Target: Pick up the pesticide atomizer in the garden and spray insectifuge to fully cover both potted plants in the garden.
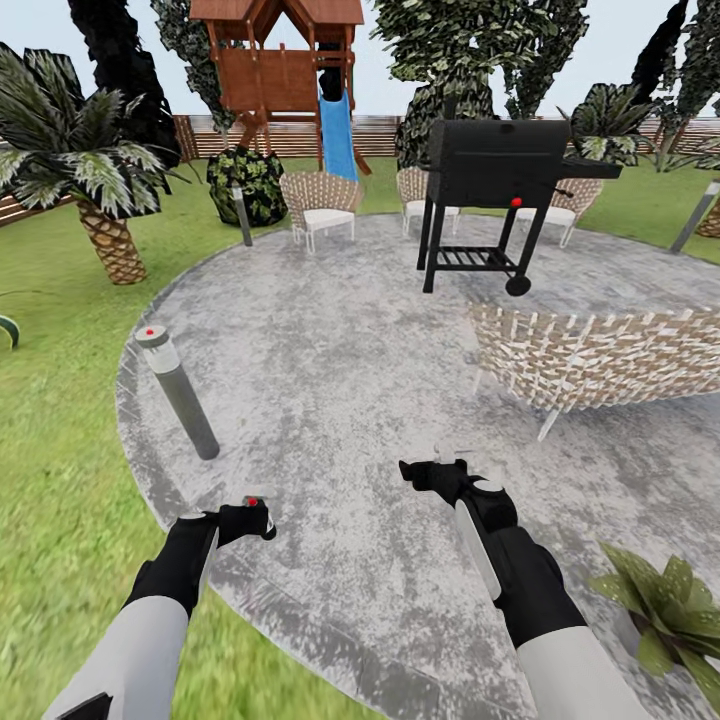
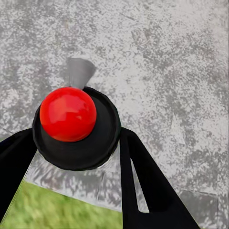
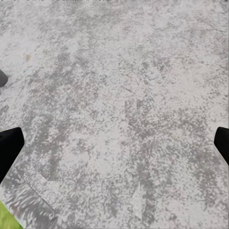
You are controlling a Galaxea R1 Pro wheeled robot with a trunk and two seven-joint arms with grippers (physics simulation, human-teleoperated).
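Note:
My left gripper (image 1: 248, 518) is shut on the pesticide atomizer (image 1: 253, 502), held low over the patio's near-left rim. The left wrist view looks down on the atomizer's (image 2: 67, 114) round dark top with its red ball and a grey nozzle tip, between two black fingers (image 2: 143, 186). The bottle's body is hidden below the top. My right gripper (image 1: 437, 467) hangs open over bare paving, and in the right wrist view its gripper (image 3: 114, 145) has its fingertips far apart at the frame's edges. One potted plant (image 1: 668, 612), a rosette of pointed green leaves, sits at the near right beside my right forearm.
The round grey patio (image 1: 330, 350) is ringed by lawn (image 1: 60, 400). A grey bollard lamp (image 1: 180, 395) stands ahead-left. A wicker bench (image 1: 600, 362) is ahead-right, with a black grill (image 1: 498, 165), wicker chairs (image 1: 320, 200) and a playset slide (image 1: 338, 135) beyond. A palm (image 1: 100, 190) stands far left.

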